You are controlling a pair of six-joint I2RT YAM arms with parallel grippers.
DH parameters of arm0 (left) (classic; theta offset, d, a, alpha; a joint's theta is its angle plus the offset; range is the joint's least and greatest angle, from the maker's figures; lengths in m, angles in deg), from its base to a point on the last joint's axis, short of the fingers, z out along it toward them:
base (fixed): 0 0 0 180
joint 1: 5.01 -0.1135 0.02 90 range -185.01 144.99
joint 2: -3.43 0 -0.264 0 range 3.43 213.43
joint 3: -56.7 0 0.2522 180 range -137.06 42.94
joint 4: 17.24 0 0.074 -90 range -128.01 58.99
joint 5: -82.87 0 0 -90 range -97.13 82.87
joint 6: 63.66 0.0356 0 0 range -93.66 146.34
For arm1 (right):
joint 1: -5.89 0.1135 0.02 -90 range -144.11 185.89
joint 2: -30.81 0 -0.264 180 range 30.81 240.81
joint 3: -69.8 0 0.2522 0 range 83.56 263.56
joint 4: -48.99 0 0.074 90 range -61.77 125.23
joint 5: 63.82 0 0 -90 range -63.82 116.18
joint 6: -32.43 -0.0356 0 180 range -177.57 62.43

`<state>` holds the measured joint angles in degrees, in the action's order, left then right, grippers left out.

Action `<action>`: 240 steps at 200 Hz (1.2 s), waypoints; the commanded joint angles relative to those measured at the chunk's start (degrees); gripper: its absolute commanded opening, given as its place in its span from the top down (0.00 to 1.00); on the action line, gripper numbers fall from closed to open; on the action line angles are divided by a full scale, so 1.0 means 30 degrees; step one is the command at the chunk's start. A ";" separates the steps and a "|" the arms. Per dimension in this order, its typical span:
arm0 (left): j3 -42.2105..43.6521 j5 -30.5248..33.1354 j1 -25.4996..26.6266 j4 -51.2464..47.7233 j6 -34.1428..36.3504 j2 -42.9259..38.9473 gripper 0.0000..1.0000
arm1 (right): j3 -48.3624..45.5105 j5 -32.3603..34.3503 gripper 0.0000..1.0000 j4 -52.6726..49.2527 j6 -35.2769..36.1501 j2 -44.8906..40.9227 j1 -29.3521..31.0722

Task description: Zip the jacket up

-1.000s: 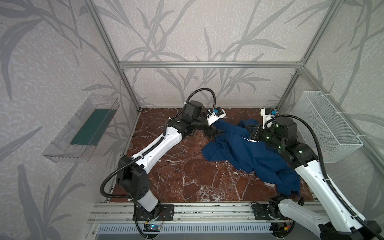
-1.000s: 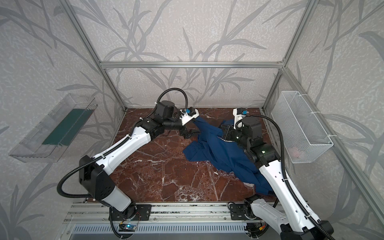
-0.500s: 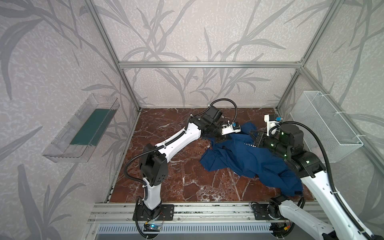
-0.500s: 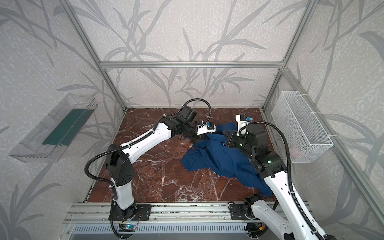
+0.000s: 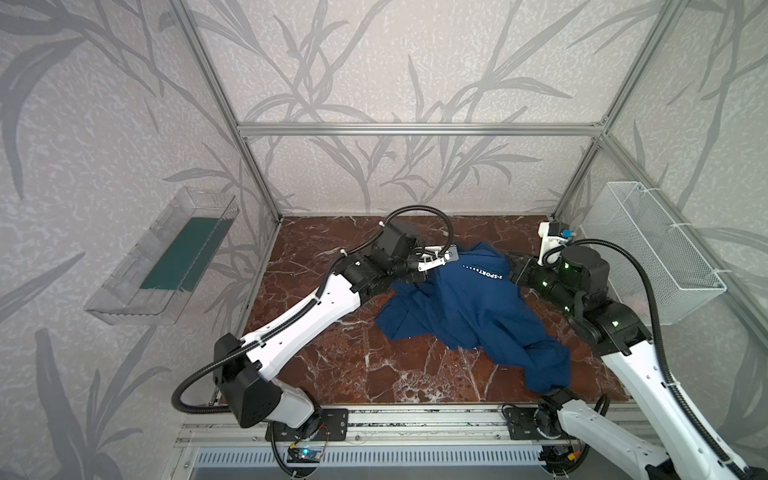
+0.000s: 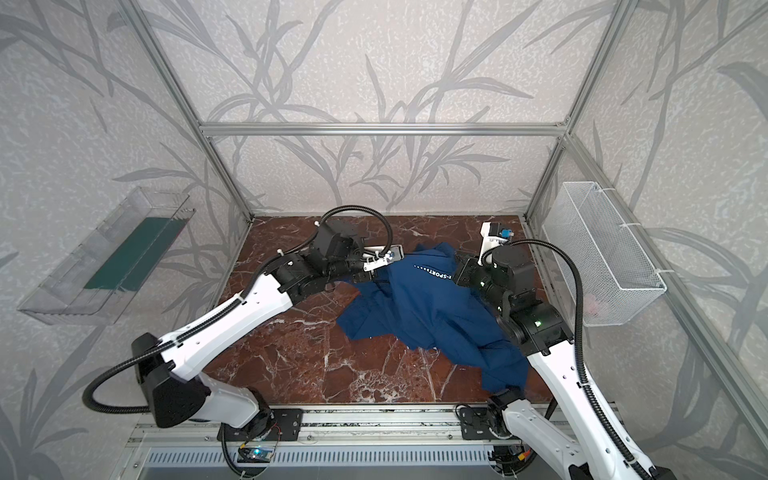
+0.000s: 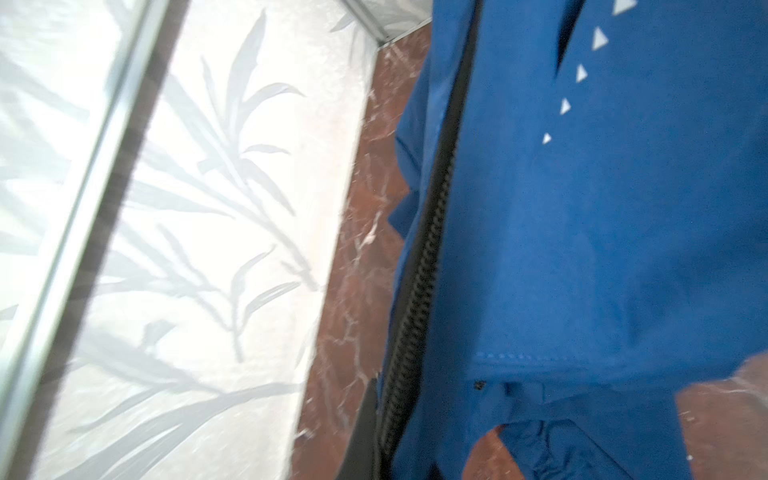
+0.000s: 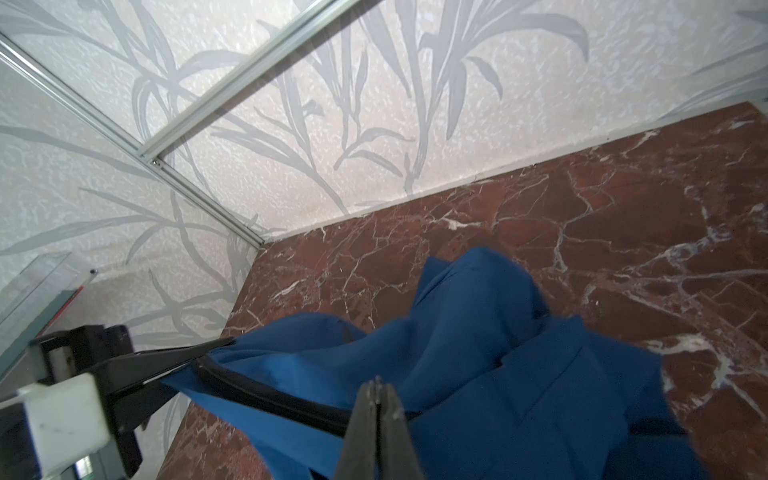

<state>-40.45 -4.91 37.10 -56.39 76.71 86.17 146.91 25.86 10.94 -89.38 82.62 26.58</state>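
I'm looking down at a red-brown marble tabletop (image 5: 332,357) boxed in by pale walls with a grey leaf pattern and an aluminium frame. A clear tray (image 5: 166,257) hangs on the left wall and a white wire basket (image 5: 656,249) on the right one.

The jacket (image 5: 469,307) lies crumpled on the right half of the table, toward the back. In both top views its upper part is stretched between my two arms. A long fold trails forward to the front edge, beside the right arm's base. The white lettering (image 5: 484,272) faces up near the raised end, and I read it upside down.

In the right wrist view, the left gripper (image 8: 216,347) has its thin black fingers pressed together on a corner of the blue cloth, right where the dark zipper (image 8: 270,399) begins. The right gripper (image 8: 376,390) is also clamped tight. Its two fingertips meet on the same black zipper edge, further along. The strip between the two pinch points runs almost straight.

The left wrist view is blurred. It shows the zipper teeth (image 7: 419,270) running along the blue cloth's edge, with a row of small white triangles (image 7: 582,72) printed beside them.
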 commanded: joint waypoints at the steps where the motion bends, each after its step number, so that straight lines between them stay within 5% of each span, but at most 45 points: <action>1: -0.0652 0.4217 -0.1742 0.0427 0.1722 -0.1173 1.00 | 0.1644 0.3119 1.00 0.1853 0.0511 0.0725 -0.0304; 88: -0.4353 0.5089 -0.5408 0.2034 0.5676 -0.0839 1.00 | 0.6196 0.3058 1.00 0.2614 0.2471 0.4507 -0.0474; 119: -0.4376 0.5514 -0.5100 0.2854 0.5950 -0.0878 1.00 | 0.5963 0.2838 1.00 0.2106 0.2414 0.4509 -0.0492; 159: 0.6901 0.8818 -0.0982 0.8613 0.4914 -0.4172 1.00 | -0.0390 0.4290 1.00 0.1572 0.1135 0.0958 -0.0483; 190: 1.2298 1.1451 0.2289 0.7588 0.0548 -0.5120 1.00 | -0.4937 0.3992 1.00 -0.0164 -0.0195 -0.1622 -0.0509; 199: 1.3155 1.2292 0.3417 0.7565 -0.0674 -0.5406 1.00 | -0.5626 0.3702 0.84 -0.1012 -0.0543 -0.2377 -0.0494; 209: 1.3381 1.2589 0.4472 0.6124 -0.2251 -0.5781 0.99 | -0.6176 0.3605 0.53 -0.2013 -0.1041 -0.3292 -0.0509; 223: 1.2976 1.2362 0.5345 0.3550 -0.5256 -0.6048 0.65 | -0.6494 0.4002 0.30 -0.3333 -0.1744 -0.4521 -0.0509; 240: 1.2536 1.1150 0.5869 0.0586 -0.8214 -0.5989 0.41 | -0.6150 0.3995 0.24 -0.4610 -0.2325 -0.5132 -0.0509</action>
<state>0.38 27.09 53.18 -44.26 68.82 70.90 127.06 36.00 2.94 -92.42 70.62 25.27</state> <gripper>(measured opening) 0.476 0.732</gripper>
